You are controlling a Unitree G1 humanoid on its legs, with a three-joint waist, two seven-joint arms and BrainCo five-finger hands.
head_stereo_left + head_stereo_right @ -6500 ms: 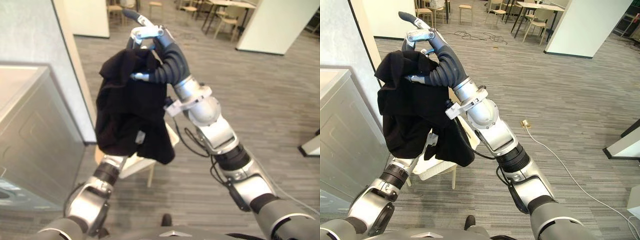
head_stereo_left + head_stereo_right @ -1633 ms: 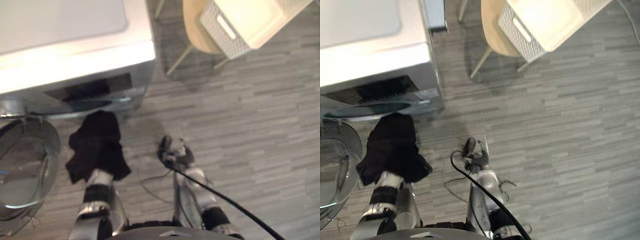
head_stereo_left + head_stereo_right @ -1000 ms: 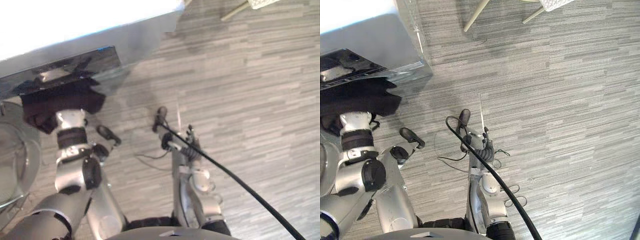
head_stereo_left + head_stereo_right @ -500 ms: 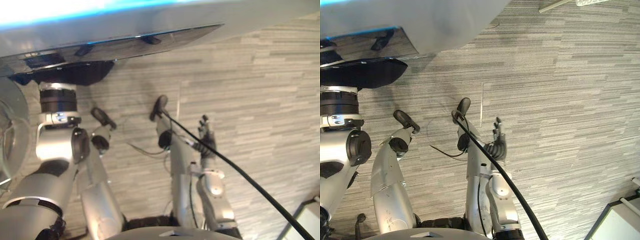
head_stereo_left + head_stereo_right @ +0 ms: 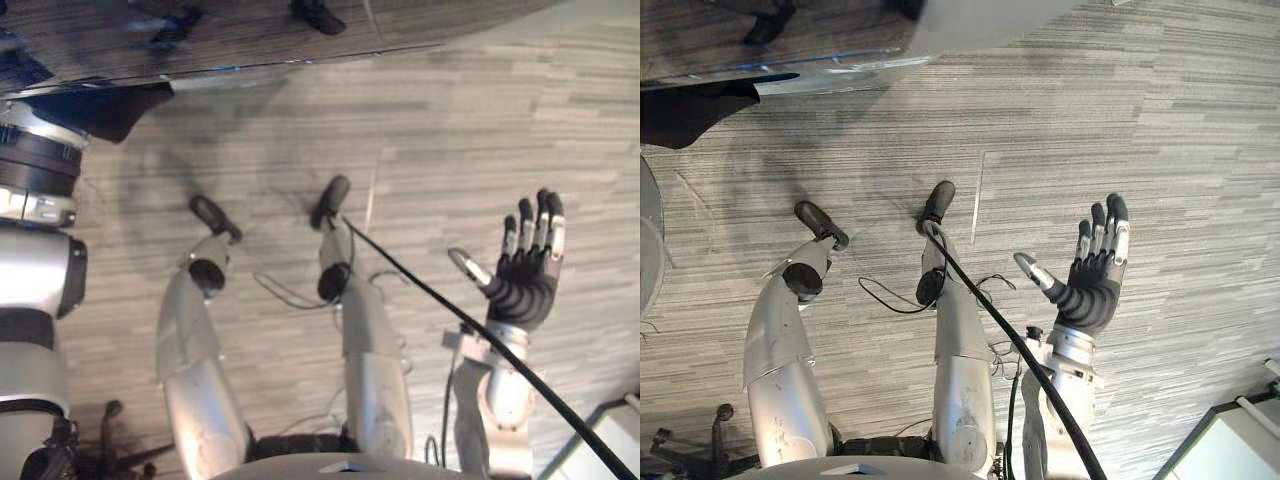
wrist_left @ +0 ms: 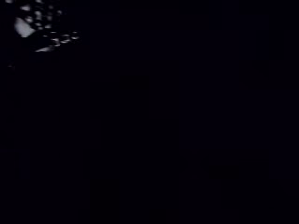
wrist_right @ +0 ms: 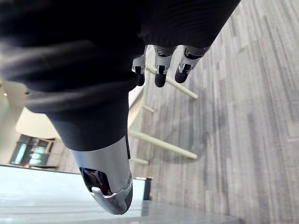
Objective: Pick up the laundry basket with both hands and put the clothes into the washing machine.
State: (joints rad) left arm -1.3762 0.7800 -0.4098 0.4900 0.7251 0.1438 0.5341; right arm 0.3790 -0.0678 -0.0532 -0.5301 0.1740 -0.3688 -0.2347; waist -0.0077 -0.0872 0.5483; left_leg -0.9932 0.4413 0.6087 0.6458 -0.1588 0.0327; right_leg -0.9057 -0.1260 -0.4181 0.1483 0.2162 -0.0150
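Where the left arm [image 5: 33,175] rises along the left edge of the head views, its wrist ends at the cloth [image 5: 108,106]. The left hand lies past that point, hidden by cloth and washer.
- Left hand: state cannot be told. Left wrist view is dark apart from a few pale specks in one corner.
- Cloth: black, bunched, at the lower front edge of the washer [image 5: 250,35], directly beyond the left wrist. Part of it hangs below the washer's dark, shiny front, and the rest runs up out of sight behind that edge. Whether the hand touches it cannot be seen.
- Washer: its front spans the top of both head views and mirrors the floor [image 5: 450,130].
- Floor: grey plank pattern, across the middle and right.
- Right hand [image 5: 526,285]: at the far right, raised over bare floor, well apart from cloth and washer. It is released, with fingers [image 7: 160,74] straight and close together, thumb [image 7: 107,184] spread to the side, and nothing in it. Its dark ribbed back faces the head camera.
- Right wrist view: pale chair legs [image 7: 163,145] stand on the floor beyond the fingertips, not touching the hand.
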